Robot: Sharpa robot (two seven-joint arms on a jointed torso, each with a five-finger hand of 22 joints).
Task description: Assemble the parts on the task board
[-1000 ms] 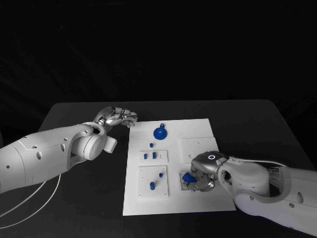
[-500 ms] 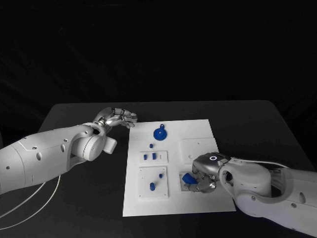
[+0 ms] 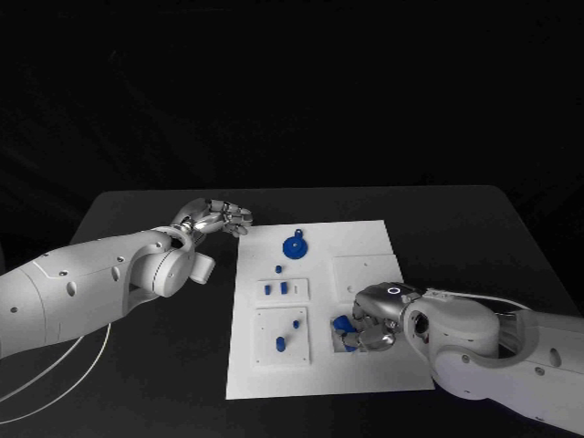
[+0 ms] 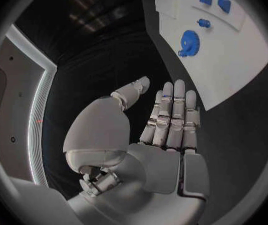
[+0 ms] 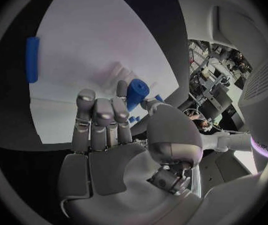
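Since a second ago the right hand [image 3: 370, 327] has nudged its blue peg [image 5: 136, 94] leftward over the task board [image 3: 371, 239]; fingers pinch its sides; small, rigid, likely slippery; left hand [image 3: 214, 217] empty, fingers straight together.

Head view: taken from above and behind both arms, looking down and forward across the black table [image 3: 464, 219], with the whole task board [image 3: 371, 239] in frame at moderate range.

Left wrist view: from behind the left hand [image 4: 162, 130], very close to it, facing across the table toward the board's far left area, where the blue gear part [image 4: 188, 41] lies.

Right wrist view: from behind the right hand [image 5: 111, 130], close over the board [image 5: 90, 50].

All three views share the task board.
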